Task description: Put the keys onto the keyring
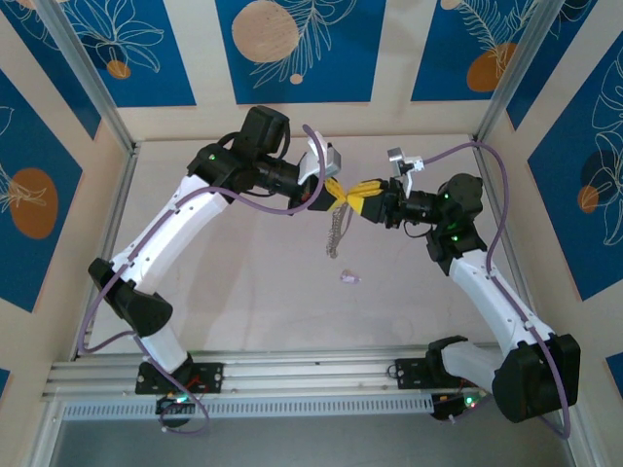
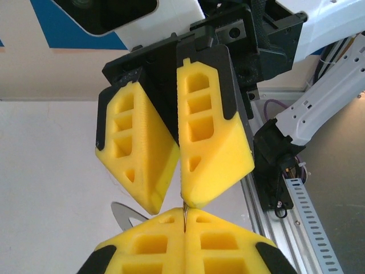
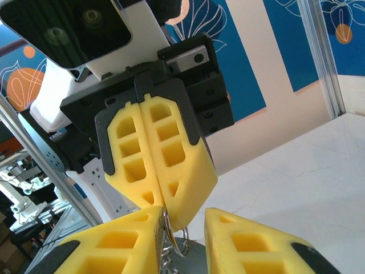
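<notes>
Nearest the arm bases, an aluminium rail runs along the front edge of the pale surface. A little beyond it, a tiny lilac key lies flat and alone on the surface, well apart from both arms. Above and just behind that key, the keyring hangs in the air as a thin dangling string of small silvery pieces, clear of the surface. At its top the two arms meet tip to tip: the left pincer comes in from the left and the right pincer from the right, their yellow fingers almost touching. In the left wrist view the left pincer is clenched, its two fingers pressed flat together with a thin sliver of metal nipped in the seam, and a flat silvery piece peeks out beside them. In the right wrist view the keyring shows as a wire loop held at the left pincer's tips, with silvery bits bunched under it. The right pincer is released, its fingers standing apart on either side of that loop, the loop close to one finger. Farthest back stand blue wall panels with leaf prints.
</notes>
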Robot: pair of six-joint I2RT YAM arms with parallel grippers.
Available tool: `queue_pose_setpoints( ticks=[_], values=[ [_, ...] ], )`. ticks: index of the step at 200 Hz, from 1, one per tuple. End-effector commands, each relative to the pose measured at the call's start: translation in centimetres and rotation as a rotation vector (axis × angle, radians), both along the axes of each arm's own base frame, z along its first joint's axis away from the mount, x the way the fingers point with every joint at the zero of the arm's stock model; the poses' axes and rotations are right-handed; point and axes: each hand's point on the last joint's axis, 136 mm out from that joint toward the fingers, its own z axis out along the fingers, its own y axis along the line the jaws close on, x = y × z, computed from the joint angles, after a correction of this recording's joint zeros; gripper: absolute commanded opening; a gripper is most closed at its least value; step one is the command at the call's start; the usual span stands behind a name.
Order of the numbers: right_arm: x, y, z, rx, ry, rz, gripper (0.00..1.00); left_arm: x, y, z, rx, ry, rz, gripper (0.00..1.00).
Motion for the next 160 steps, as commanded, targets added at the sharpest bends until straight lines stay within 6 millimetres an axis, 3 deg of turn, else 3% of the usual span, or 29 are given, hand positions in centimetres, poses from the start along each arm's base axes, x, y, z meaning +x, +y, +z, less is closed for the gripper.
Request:
queue_pose_setpoints(
  ticks=[1,104,126,145,160],
  values=[
    [-0.4,0.1,-0.8,-0.004,0.017,-0.003,0.29,-1.2,-0.1,2.5,-0.063,-0.06,-0.039,0.0],
    [0.0,0.3,0.2,0.018,0.005,-0.011,0.27,-1.8,0.0,2.7,-0.067,-0.057,-0.051,0.0],
    [0.0,0.6,0.6,0.022,-0.004,0.001,0.18,-1.9,0.0,2.7,-0.069,-0.053,-0.058,0.0],
    [0.2,0.6,0.7,0.024,-0.01,0.0,0.0,-2.1,-0.2,2.8,-0.077,-0.044,-0.065,0.0],
    [0.5,0.6,0.7,0.026,-0.009,-0.014,0.0,-1.9,-0.2,3.0,-0.091,-0.047,-0.049,0.02]
  ],
)
